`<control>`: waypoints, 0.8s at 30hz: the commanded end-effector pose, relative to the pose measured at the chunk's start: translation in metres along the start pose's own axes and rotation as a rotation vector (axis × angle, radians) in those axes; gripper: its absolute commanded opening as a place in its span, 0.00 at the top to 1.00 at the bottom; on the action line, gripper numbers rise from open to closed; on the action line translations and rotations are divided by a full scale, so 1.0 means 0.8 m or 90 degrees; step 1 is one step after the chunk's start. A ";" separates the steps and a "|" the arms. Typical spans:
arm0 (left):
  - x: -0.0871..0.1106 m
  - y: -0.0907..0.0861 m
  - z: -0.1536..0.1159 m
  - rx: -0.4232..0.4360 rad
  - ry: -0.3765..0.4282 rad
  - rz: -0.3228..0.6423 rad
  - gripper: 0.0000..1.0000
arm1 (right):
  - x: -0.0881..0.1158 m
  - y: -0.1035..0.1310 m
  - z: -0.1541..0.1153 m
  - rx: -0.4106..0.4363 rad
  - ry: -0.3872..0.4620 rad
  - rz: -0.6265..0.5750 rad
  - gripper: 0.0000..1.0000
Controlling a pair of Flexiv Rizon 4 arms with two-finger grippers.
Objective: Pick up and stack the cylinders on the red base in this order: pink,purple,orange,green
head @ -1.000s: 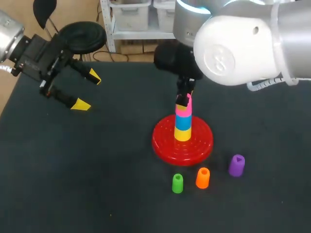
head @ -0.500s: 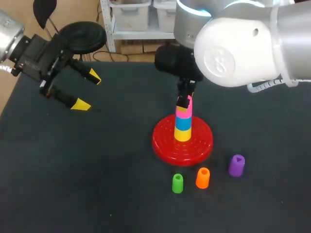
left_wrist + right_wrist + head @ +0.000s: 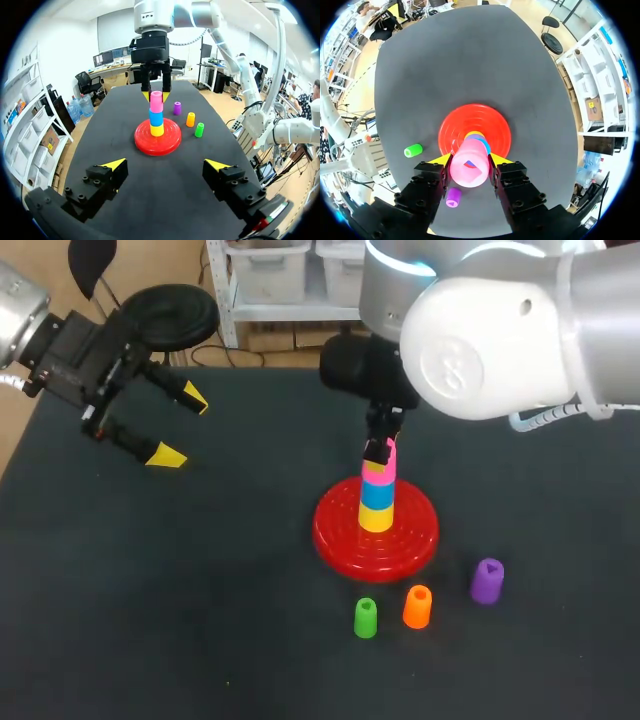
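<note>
The main risk, as I judge it, is a crooked release. The pink cylinder [image 3: 385,460] is on or just above the blue piece [image 3: 377,494], and I cannot tell whether it is fully seated. If the right hand [image 3: 471,160] lets go early or pulls away at a slant, the pink cylinder could tip off. It could also drag the short tower on the red base [image 3: 335,532] sideways.

A falling piece might scatter the purple cylinder [image 3: 487,580], orange cylinder [image 3: 417,606] and green cylinder [image 3: 366,618] standing at the lower right of the tabletop [image 3: 200,590].

The pink cylinder sits between the right hand's fingers, clamped from both sides. It is directly over the blue piece and the yellow piece [image 3: 376,518], near the centre of the frame. The left hand [image 3: 182,427] hangs at the upper left, well apart, its fingers spread with nothing between them.
</note>
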State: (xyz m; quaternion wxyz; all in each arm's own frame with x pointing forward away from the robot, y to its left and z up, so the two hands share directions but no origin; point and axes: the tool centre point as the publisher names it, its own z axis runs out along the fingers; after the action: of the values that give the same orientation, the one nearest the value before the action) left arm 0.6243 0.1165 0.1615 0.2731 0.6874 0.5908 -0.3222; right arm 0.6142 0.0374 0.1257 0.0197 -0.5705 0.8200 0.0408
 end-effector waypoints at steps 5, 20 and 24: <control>0.001 -0.001 0.000 -0.002 0.000 0.001 0.00 | 0.002 -0.002 0.014 -0.001 -0.003 0.002 1.00; 0.001 -0.001 0.000 -0.002 0.000 0.001 0.00 | -0.003 0.002 0.025 -0.001 0.007 -0.013 1.00; 0.001 -0.001 0.000 -0.002 0.000 0.001 0.00 | -0.002 0.002 0.026 0.005 0.013 -0.011 1.00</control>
State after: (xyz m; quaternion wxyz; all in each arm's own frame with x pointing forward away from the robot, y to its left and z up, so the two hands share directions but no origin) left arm 0.6243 0.1165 0.1615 0.2731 0.6874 0.5908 -0.3222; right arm 0.6145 0.0388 0.1203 0.0146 -0.5785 0.8149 0.0326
